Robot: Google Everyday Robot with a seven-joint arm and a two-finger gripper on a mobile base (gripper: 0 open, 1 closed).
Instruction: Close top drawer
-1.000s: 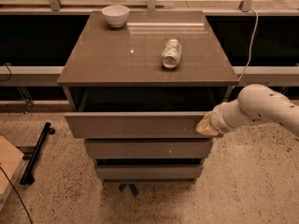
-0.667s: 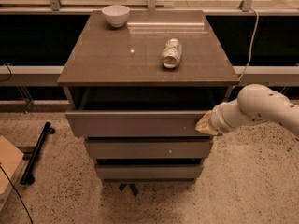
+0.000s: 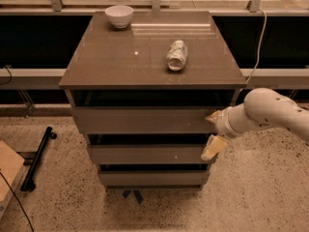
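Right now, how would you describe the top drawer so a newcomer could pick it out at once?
Find the brown cabinet with a white bowl on top. Directly under that surface, the top drawer is the highest and widest of three stacked handleless fronts, with a dark gap above it. Like the middle front below, it has the pincer by its right end.

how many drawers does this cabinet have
3, stacked: the top drawer, slightly open; the middle drawer below it; the bottom drawer lowest. The gripper sits by the top drawer's right end.
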